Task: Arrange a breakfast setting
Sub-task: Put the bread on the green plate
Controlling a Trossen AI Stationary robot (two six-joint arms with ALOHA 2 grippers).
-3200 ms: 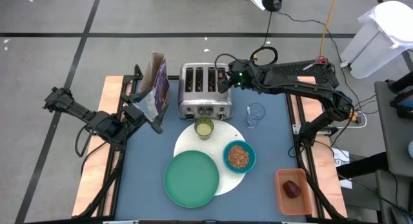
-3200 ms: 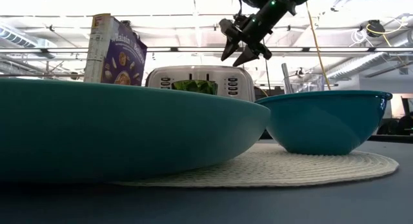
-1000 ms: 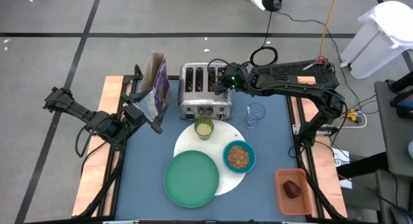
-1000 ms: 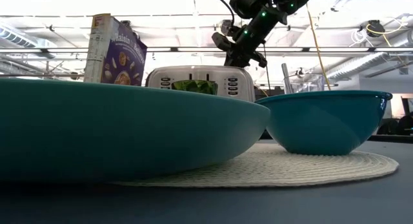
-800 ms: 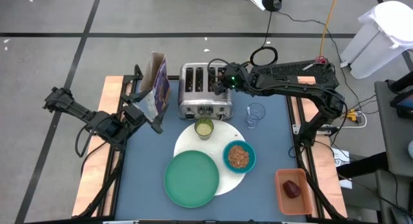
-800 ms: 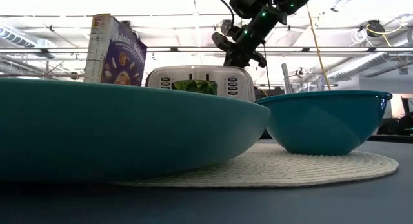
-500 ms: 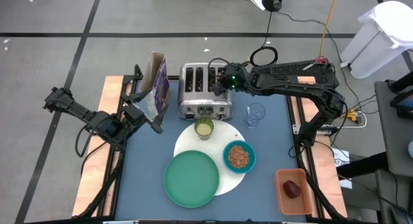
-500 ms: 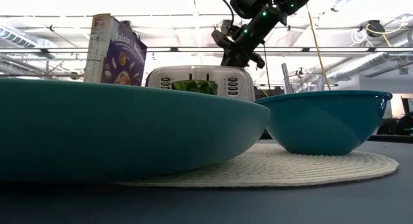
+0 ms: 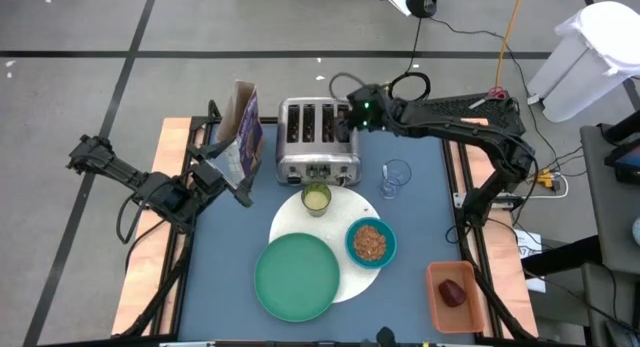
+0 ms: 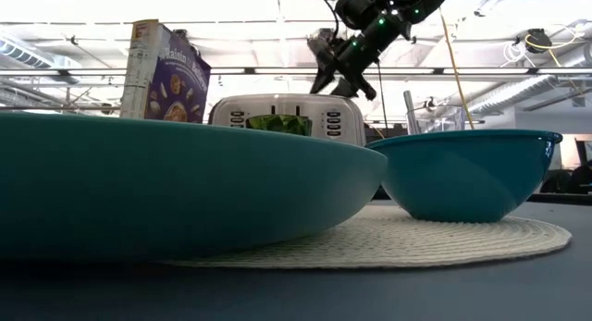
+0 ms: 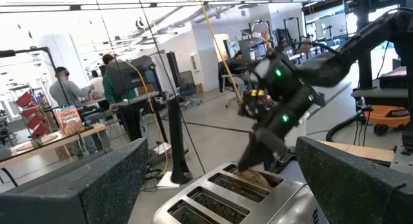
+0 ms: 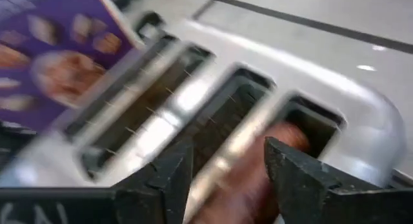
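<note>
Brown pastry point(image 12: 277, 153) sits in the end slot of the silver toaster point(image 9: 317, 140), at the table's twelve o'clock; the left wrist view shows its top point(image 11: 255, 177) poking out of that slot. The right gripper point(image 9: 350, 114) hangs just above it, fingers parted to a middling gap and holding nothing. A second ago those fingers were pinched together lower over the slot; they have since spread and lifted.

Toward six o'clock from the toaster lies the white round disc point(image 9: 360, 285), carrying the small yellow-green cup point(image 9: 316, 198), the teal bowl point(image 9: 370, 242) filled with brown cereal, and the bare green plate point(image 9: 297, 276). The clear glass point(image 9: 395, 179) stands at the disc's two o'clock. A dark red fruit point(image 9: 453, 292) rests in an orange tray point(image 9: 436, 299) at five o'clock.

The left gripper point(image 9: 228, 176) waits wide apart at nine o'clock beside the purple cereal box point(image 9: 245, 132), unmoved.
</note>
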